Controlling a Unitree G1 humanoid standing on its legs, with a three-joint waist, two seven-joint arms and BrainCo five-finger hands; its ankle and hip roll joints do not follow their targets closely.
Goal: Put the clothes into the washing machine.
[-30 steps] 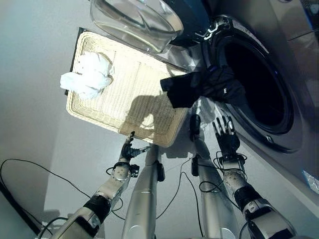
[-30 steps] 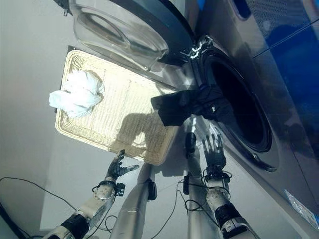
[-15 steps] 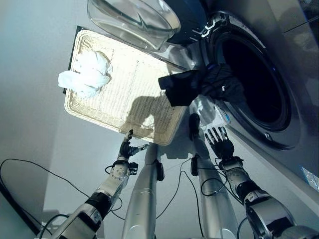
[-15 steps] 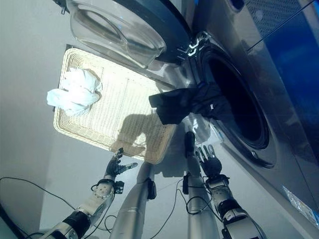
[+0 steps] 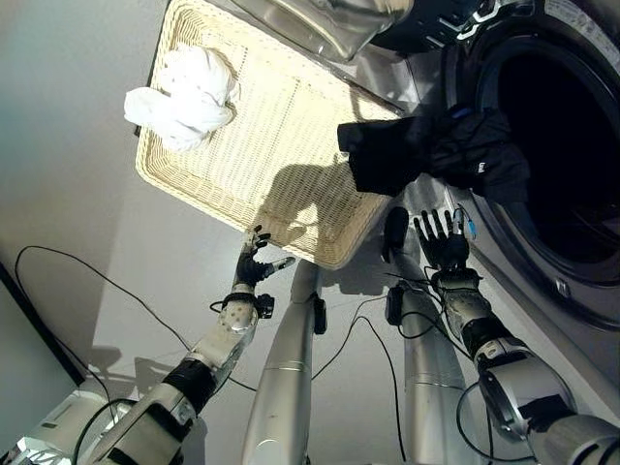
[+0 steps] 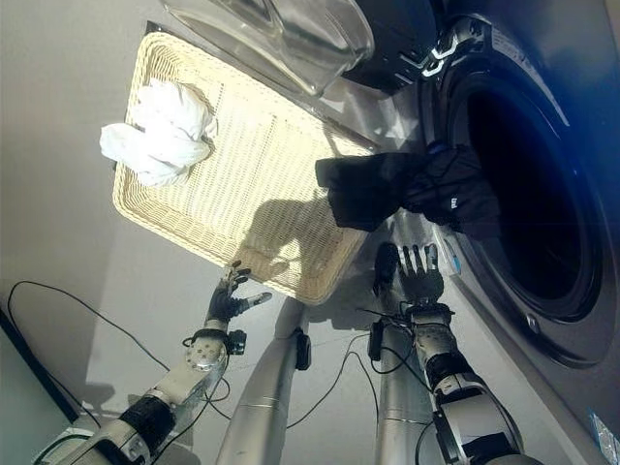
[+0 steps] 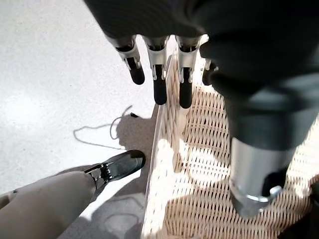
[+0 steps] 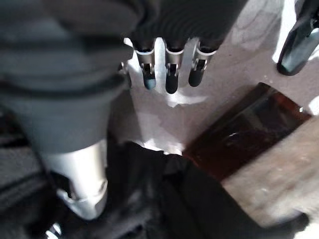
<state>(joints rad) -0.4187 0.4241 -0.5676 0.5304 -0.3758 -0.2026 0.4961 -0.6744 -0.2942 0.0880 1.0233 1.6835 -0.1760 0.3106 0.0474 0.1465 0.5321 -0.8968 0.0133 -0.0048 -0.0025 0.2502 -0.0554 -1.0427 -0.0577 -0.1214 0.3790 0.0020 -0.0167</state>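
While both hands hang empty, the black garment (image 5: 431, 155) lies draped over the lower rim of the washing machine (image 6: 542, 320) opening, one part inside the drum mouth, the other part hanging out over the corner of the wicker basket (image 5: 194, 194). A white garment (image 5: 184, 87) sits bunched at the far end of that basket, well apart from the black one. Machine door (image 6: 281, 29) stands swung open above the basket. Right hand (image 5: 443, 240) is just below the black garment, fingers straight and spread wide, holding nothing; the right wrist view shows its fingers (image 8: 171, 79) pointing past dark cloth folds close by. Left hand (image 6: 229, 298) hovers by the near edge of the basket, fingers loosely open, thumb out, nothing in it; the left wrist view shows its fingers (image 7: 158, 84) over the basket rim and floor (image 7: 55, 74). Judgement: task part done, black piece needs pushing the rest of the way in, white piece not yet touched. Both garments look soft, light and limp, so they will sag and trail when lifted and could snag on the door rim or slide back out. Best hold for the black one is probably the thick hanging bunch outside the opening, gathered and shoved inward. For the white one, pinch the top of the crumpled heap, where the folds stack up.
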